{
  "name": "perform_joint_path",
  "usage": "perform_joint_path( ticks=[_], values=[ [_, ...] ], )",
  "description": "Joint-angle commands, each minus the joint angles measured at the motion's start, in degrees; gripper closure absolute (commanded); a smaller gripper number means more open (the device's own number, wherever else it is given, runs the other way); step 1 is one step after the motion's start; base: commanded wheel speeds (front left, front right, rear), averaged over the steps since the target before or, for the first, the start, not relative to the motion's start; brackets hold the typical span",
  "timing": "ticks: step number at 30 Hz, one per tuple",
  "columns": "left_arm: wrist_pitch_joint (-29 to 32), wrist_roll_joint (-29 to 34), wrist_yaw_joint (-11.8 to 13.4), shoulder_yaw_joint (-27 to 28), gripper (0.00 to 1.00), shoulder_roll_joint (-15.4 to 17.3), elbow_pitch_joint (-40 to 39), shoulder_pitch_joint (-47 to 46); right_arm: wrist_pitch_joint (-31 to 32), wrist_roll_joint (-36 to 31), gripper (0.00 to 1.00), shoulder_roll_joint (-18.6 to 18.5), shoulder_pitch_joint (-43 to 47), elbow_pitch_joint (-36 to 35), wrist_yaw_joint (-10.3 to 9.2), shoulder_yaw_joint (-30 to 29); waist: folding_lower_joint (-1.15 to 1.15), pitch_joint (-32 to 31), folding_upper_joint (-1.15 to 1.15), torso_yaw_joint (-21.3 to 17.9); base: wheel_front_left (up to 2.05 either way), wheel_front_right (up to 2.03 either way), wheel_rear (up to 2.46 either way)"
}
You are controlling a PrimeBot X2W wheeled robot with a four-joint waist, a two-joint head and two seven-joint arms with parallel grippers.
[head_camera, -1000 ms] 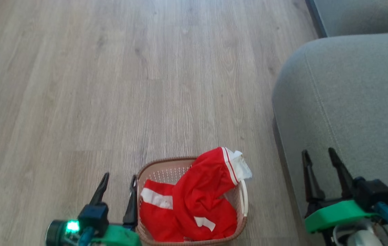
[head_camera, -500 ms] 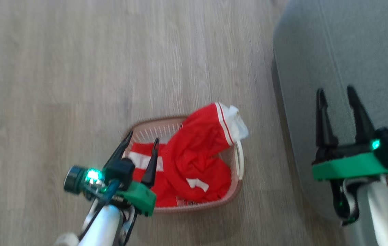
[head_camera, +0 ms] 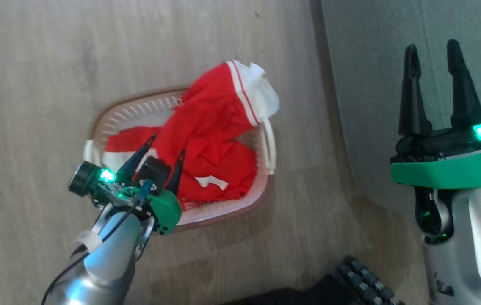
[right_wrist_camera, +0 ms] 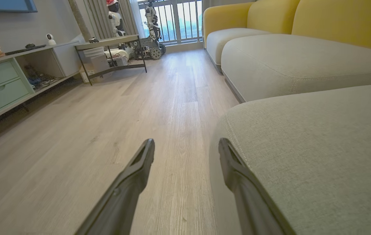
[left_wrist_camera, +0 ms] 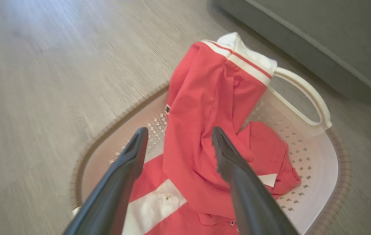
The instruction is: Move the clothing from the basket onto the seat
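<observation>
Red clothing [head_camera: 211,127] heaped in the basket [head_camera: 139,111], down on the wooden floor [head_camera: 33,63] just beside the grey seat [head_camera: 371,84]. One garment draped up and over the far rim near the white side handle [head_camera: 271,146], with its white-striped band and white trim hanging outside. Another garment lying flatter beneath, marked with a broad white stripe. A small white mark on the top fold. Left hand [head_camera: 168,144] low over the near left part of the basket, fingers spread wide and pointing at the cloth. In the left wrist view, a ridge of red fabric framed between those fingers. Hard to tell whether the tips touch it, but nothing pinched. Right hand [head_camera: 432,44] well apart from the basket, raised over the front edge of the seat, fingers parted and empty. In the right wrist view, one finger over the floorboards, the other over the cushion's rounded, stitched edge.
</observation>
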Motion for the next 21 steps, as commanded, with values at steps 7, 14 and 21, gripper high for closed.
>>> perform_joint_path(
  ticks=[7,14,21],
  values=[
    [-0.71,-0.67,1.41,0.92,0.0,2.83,7.55,-4.91,-0.52,2.74,0.0,-0.61,-1.04,-3.54,-0.01,3.61,-0.02,8.48,0.0,-7.79,0.0,0.0,0.0],
    [-0.71,-3.2,4.22,3.67,0.0,3.83,12.2,-8.13,-0.52,3.31,0.0,-0.61,-1.0,-3.93,-0.01,4.73,-0.02,10.26,0.0,-9.55,0.0,0.0,0.0],
    [-0.71,-5.08,4.16,4.42,0.0,3.09,19.96,-11.09,-0.52,3.72,0.0,-0.61,-0.91,-3.85,-0.01,5.98,-0.02,10.78,0.0,-10.27,0.0,0.0,0.0]
  ],
)
